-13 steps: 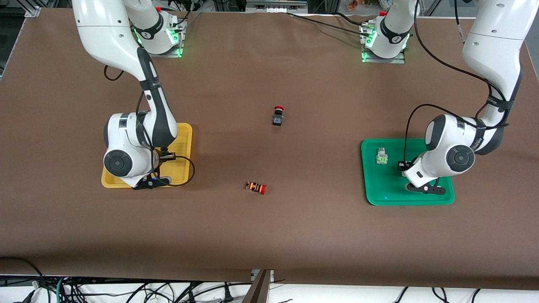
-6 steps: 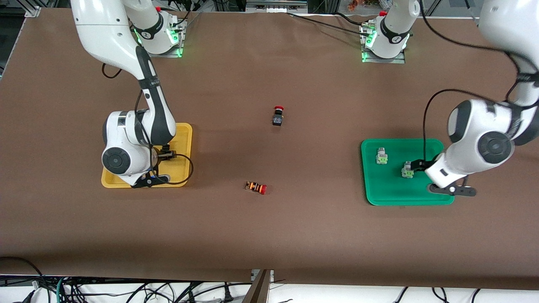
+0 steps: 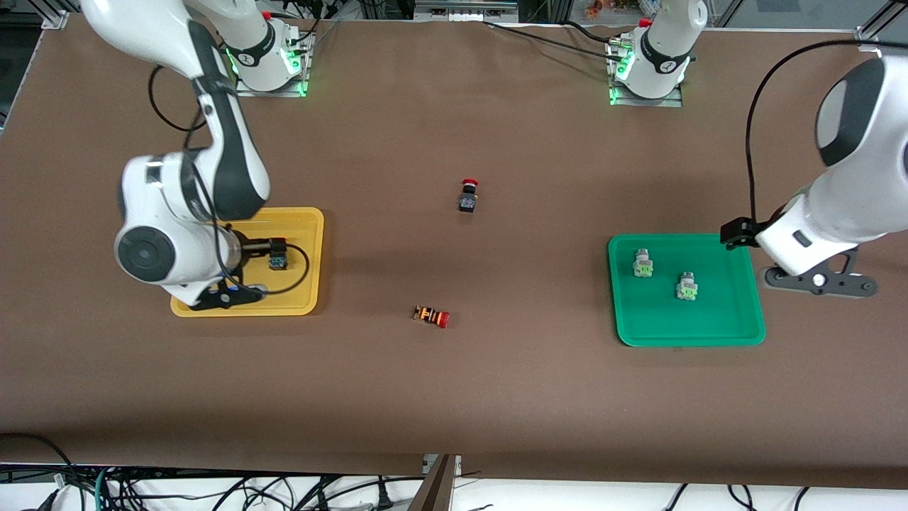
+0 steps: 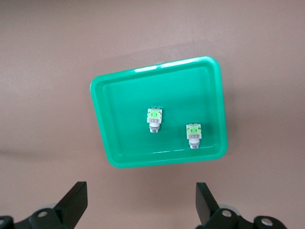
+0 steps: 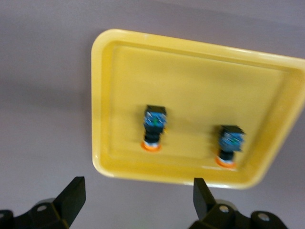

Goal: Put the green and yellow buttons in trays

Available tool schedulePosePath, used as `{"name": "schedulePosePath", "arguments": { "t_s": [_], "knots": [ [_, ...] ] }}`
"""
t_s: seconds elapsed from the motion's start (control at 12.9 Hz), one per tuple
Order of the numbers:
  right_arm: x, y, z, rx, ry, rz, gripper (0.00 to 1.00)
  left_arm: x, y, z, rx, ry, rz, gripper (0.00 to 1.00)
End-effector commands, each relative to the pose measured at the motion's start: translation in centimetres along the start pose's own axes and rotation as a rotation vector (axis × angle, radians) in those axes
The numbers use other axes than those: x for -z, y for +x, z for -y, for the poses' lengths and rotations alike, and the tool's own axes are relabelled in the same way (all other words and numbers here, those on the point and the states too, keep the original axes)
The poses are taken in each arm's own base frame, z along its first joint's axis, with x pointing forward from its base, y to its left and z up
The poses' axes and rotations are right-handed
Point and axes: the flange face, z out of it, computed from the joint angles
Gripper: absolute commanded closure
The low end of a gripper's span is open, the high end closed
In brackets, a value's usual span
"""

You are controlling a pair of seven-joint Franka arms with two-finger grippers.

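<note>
The green tray [image 3: 652, 319] lies at the left arm's end of the table and holds two grey and lime-green buttons [image 3: 643, 262] [image 3: 686, 285]. The left wrist view shows the tray [image 4: 119, 138] and both buttons [image 4: 154, 119] [image 4: 193, 134]. My left gripper [image 3: 816, 280] [image 4: 140, 198] is open and empty, raised over the table beside the green tray. The yellow tray [image 3: 301, 234] [image 5: 190, 71] holds two yellow buttons, black with yellow-orange caps [image 5: 154, 125] [image 5: 229, 144]. Only one of them [image 3: 277, 261] shows in the front view. My right gripper [image 3: 227, 294] [image 5: 138, 193] is open and empty, raised over the yellow tray's edge.
A black button with a red cap [image 3: 468, 195] stands mid-table. An orange-striped button with a red cap [image 3: 431, 316] lies nearer the front camera. The arms' bases stand at the table's back edge.
My left gripper let go of the second green button in the green tray, rose and moved off toward the left arm's end. My right gripper rose, uncovering a yellow button.
</note>
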Motion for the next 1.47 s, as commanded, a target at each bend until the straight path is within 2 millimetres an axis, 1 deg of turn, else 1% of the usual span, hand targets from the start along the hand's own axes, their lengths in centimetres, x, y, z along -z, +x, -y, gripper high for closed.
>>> {"name": "schedulePosePath", "arguments": {
  "t_s": [0.0, 0.08, 0.16, 0.23, 0.31, 0.39, 0.47, 0.54, 0.62, 0.7, 0.78, 0.93, 1.09, 1.16, 1.24, 1.4],
  "knots": [
    [4.8, -5.1, -3.2, -0.011, 0.022, -0.044, 0.0, 5.1, -2.8, 2.2, 0.055, -0.094, -0.052, 0.0],
    [6.4, -7.1, -4.2, -0.023, 0.031, -0.066, 0.0, 5.9, -3.7, 3.0, 0.072, -0.119, -0.06, 0.0],
    [8.3, -9.3, -4.9, -0.032, 0.037, -0.088, 0.0, 6.7, -5.2, 3.9, 0.081, -0.115, -0.07, 0.0],
    [9.9, -11.2, -5.3, -0.038, 0.04, -0.098, 0.0, 6.7, -6.3, 2.9, 0.057, -0.094, -0.069, 0.0],
    [11.4, -13.0, -4.9, -0.031, 0.038, -0.1, 0.0, 6.9, -6.9, 3.2, 0.063, -0.082, -0.081, 0.0],
    [12.8, -14.4, -4.8, -0.023, 0.033, -0.115, 0.0, 7.1, -7.9, 3.0, 0.063, -0.075, -0.094, 0.0],
    [14.1, -15.6, -5.0, -0.027, 0.034, -0.125, 0.0, 6.5, -8.7, 2.7, 0.061, -0.069, -0.116, 0.0],
    [15.8, -16.7, -5.5, -0.035, 0.026, -0.146, 0.0, 5.9, -9.9, 2.4, 0.06, -0.065, -0.148, 0.0],
    [17.7, -17.7, -6.1, -0.047, 0.003, -0.179, 0.0, 5.4, -10.6, 2.2, 0.063, -0.061, -0.157, 0.0],
    [18.6, -18.2, -6.5, -0.051, -0.029, -0.186, 0.0, 5.7, -10.7, 2.0, 0.063, -0.059, -0.154, 0.0],
    [19.6, -19.3, -6.5, -0.054, -0.044, -0.18, 0.0, 6.1, -10.7, 2.1, 0.07, -0.061, -0.133, 0.0],
    [19.6, -19.4, -6.4, -0.048, -0.033, -0.162, 0.0, 6.5, -10.2, 2.3, 0.061, -0.063, -0.117, 0.0],
    [19.3, -19.2, -6.3, -0.049, -0.027, -0.146, 0.0, 6.5, -10.3, 2.3, 0.061, -0.065, -0.114, 0.0],
    [19.3, -19.2, -6.2, -0.053, -0.029, -0.147, 0.0, 6.5, -10.3, 2.3, 0.062, -0.065, -0.113, 0.0],
    [19.9, -19.3, -6.2, -0.055, -0.02, -0.153, 0.0, 6.5, -10.3, 2.4, 0.064, -0.066, -0.113, 0.0],
    [19.9, -19.0, -6.2, -0.057, 0.001, -0.144, 0.0, 6.5, -10.3, 2.8, 0.071, -0.07, -0.114, 0.0]
  ]
}}
